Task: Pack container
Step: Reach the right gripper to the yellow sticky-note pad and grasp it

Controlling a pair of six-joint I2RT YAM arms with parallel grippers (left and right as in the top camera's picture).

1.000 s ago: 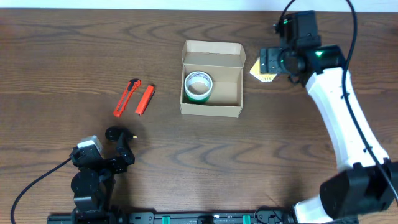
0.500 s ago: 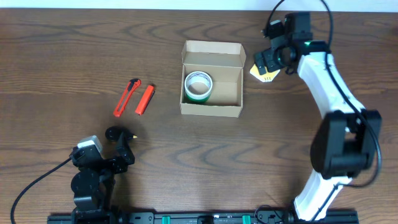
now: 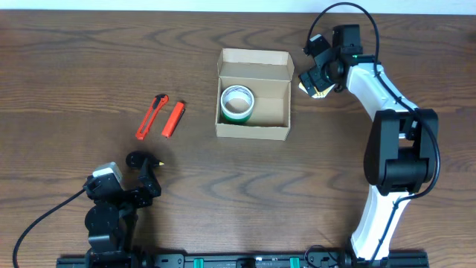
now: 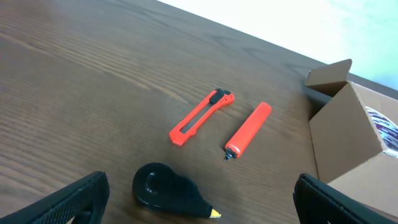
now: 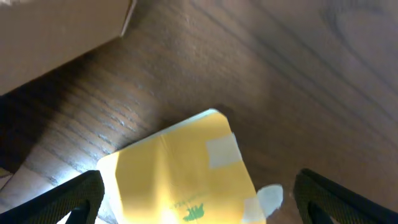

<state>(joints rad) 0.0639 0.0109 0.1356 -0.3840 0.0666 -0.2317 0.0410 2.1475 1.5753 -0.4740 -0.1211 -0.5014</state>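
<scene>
Container (image 3: 253, 94): sitting mid-table toward far edge, flap lid standing open on far side, holding green-and-white tape roll (image 3: 237, 103) in its left half.

Right gripper (image 3: 315, 74): hovering just right of container's far right corner, over yellow packet (image 3: 313, 89) lying on table (image 3: 223, 193) beside box wall. Fingers (image 5: 62, 199) spreading wide apart, gripping nothing. Touching packet or not: cannot tell. Wrist view showing packet filling centre, cardboard wall (image 5: 56, 25) sitting at upper left.

Left gripper (image 4: 200, 190): resting at near left, well apart from container, box lying far and right of it. Fingers (image 4: 81, 199) also standing apart, holding nothing.

Black teardrop-shaped dispenser (image 3: 139, 158): lying just beyond left fingertips.

Red box cutter (image 3: 152, 117) and red marker (image 3: 172, 119): lying side by side, not touching, left of box, between it and left gripper.
</scene>
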